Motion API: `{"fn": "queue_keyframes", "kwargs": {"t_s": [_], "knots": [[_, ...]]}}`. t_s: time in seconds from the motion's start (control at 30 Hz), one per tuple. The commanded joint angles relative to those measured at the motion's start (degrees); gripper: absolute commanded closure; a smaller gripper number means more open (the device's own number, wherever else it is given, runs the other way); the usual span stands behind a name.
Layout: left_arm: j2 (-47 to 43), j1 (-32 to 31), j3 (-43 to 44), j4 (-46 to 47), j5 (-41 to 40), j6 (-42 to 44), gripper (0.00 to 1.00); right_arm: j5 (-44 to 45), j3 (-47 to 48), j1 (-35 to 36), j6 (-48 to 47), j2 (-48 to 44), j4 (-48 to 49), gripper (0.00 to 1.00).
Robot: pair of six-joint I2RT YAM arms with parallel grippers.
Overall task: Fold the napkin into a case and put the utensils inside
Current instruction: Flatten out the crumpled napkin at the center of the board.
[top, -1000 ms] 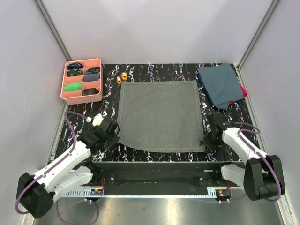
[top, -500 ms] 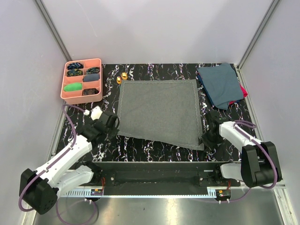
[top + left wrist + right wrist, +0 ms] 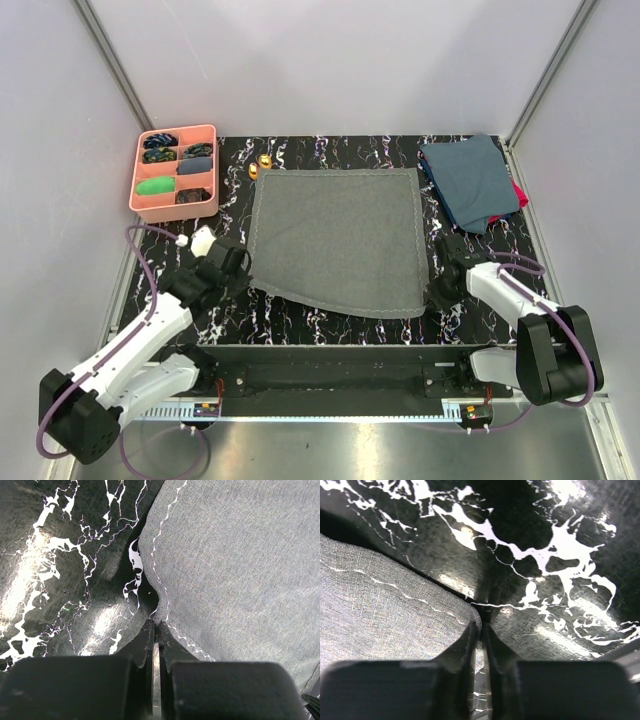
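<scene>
Napkin (image 3: pixel 335 240) is spread on the marbled table (image 3: pixel 340 150), with each near corner pinched between shut jaws: one by the left gripper (image 3: pixel 156 626), one by the right gripper (image 3: pixel 480 626). Beside its far-left corner the utensils (image 3: pixel 259 165) are seen.

A robotics lab test cell: white panel walls (image 3: pixel 350 60) joined by aluminium struts (image 3: pixel 110 60) box in a black marbled tabletop (image 3: pixel 340 150); a left arm (image 3: pixel 140 340) and a right arm (image 3: pixel 520 295), white with purple cables (image 3: pixel 135 262), are bolted by a metal rail (image 3: pixel 330 412) at its near edge; a grey napkin (image 3: pixel 335 240), a pink compartment tray (image 3: pixel 172 131) and folded cloths (image 3: pixel 470 180) lie on it
</scene>
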Motion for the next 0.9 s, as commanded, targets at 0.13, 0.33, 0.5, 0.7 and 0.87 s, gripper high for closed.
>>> {"fn": "queue_keyframes", "kwargs": {"t_s": [0.13,0.33,0.5,0.7,0.87], "knots": [[-2.35,0.35,2.26,1.9,0.9,5.71,1.0,2.06,1.22,0.49,-4.19,-7.75,-0.36,1.0],[-9.29,0.44,7.17,5.67,1.09,15.81,1.0,-0.66,12.18,0.49,-22.81,-20.49,2.01,1.0],[-15.17,0.44,18.94,9.01,2.49,26.72,1.0,-4.69,25.02,0.49,-39.16,-30.44,1.31,1.0],[-20.01,0.44,33.97,9.8,9.16,35.78,1.0,-14.7,43.03,0.49,-49.28,-36.16,-0.62,1.0],[-23.97,0.44,41.45,10.6,14.35,37.81,1.0,-22.19,48.59,0.41,-50.52,-42.84,1.39,1.0]]}}
